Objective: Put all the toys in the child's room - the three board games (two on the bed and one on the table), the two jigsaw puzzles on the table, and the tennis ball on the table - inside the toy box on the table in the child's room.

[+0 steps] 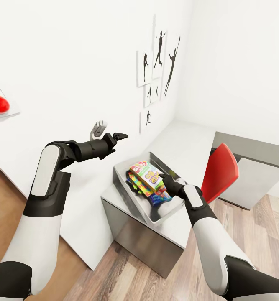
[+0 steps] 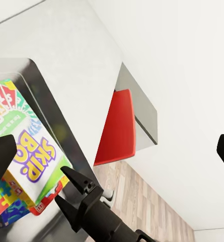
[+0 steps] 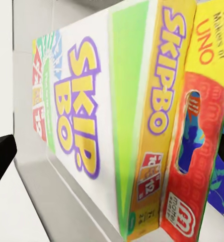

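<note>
grey walls of the toy box point(image 1: 124, 186) on the table point(image 1: 185, 146) already hold a skip-bo game point(image 1: 147, 173) and a puzzle sheet point(image 1: 136, 184) under it. my right hand point(image 1: 166, 180) sits over the box's near end by the skip-bo game, fingers spread, holding nothing. my left hand point(image 1: 110, 134) hangs high beside the box, open and empty. i judge most is done; ball and other pieces i cannot see.
</note>
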